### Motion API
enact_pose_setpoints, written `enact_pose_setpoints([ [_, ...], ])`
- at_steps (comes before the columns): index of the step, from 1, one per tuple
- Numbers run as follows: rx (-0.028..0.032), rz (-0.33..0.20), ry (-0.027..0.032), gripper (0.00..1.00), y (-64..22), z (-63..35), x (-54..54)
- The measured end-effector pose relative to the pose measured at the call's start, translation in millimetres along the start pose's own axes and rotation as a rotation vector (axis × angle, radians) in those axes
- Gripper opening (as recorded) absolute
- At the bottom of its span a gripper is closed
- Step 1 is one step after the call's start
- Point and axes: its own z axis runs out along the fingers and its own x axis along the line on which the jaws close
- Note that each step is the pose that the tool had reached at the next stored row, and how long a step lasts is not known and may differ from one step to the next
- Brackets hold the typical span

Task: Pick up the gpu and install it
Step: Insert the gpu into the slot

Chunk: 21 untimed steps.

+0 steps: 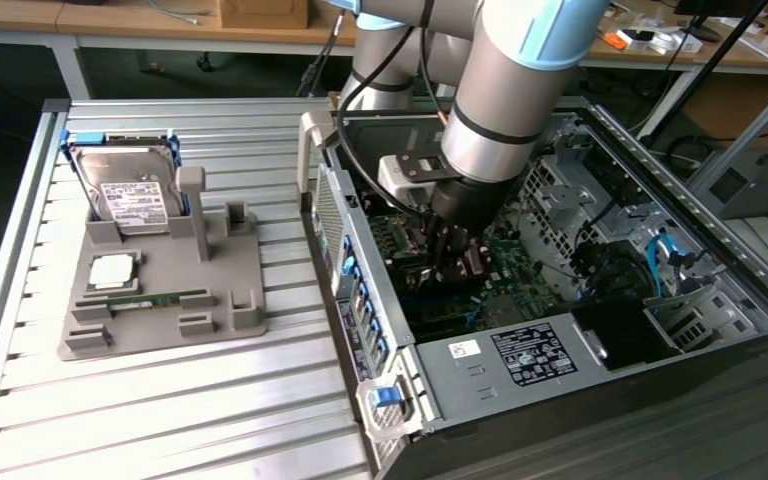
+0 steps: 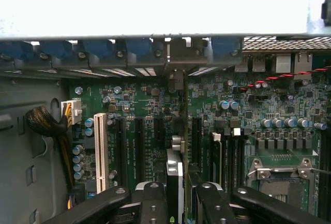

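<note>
- Inside the open computer case (image 1: 704, 290), the gripper (image 1: 444, 262) reaches down over the motherboard (image 1: 531, 285), and the gpu (image 1: 462, 262) shows between its fingers as a dark upright card.
- Seen from the wrist view, the gpu (image 2: 185, 131) stands edge-on between the black fingers (image 2: 155, 203), a thin line running toward the rear slot openings; the gripper (image 2: 181, 203) is clamped on its upper edge.
- Its silvery bracket (image 2: 176, 79) sits close against the case's rear wall (image 2: 103, 48), beneath the row of blue slot clips (image 2: 139, 45).
- Black expansion slots (image 2: 139, 141) lie on both sides of the card, a white slot (image 2: 100, 151) farther off.
- Room is tight: the case's rear wall is near the arm, drive cage (image 1: 564, 195) on the exterior view's right.
- Outside the case, a grey holder (image 1: 157, 290) on the slatted table (image 1: 157, 420) carries a hard drive (image 1: 128, 190) and memory stick (image 1: 144, 299), well apart from the gripper.
</note>
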Motion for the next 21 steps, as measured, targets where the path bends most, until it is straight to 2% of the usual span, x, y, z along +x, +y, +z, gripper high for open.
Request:
enact_pose_setpoints([
  [4,-0.0001,0.000,0.0089,0.27,-0.2,0.8,-0.1],
  [13,-0.0015,0.000,0.0097,0.27,-0.2,2.8,-0.1],
  [14,-0.0012,0.000,0.0098,0.28,-0.1,2.8,-0.1],
  [15,-0.0008,0.000,0.0096,0.34,-0.2,2.9,-0.1],
  [16,-0.0009,0.000,0.0097,0.34,-0.2,2.8,-0.1],
  [17,-0.0009,0.000,0.0097,0.40,-0.3,2.9,-0.1],
  [19,-0.0010,0.000,0.0098,0.40,-0.3,2.8,-0.1],
  [20,-0.0009,0.000,0.0097,0.47,-0.3,2.8,-0.1],
  [21,-0.0009,0.000,0.0098,0.47,-0.3,2.8,-0.1],
])
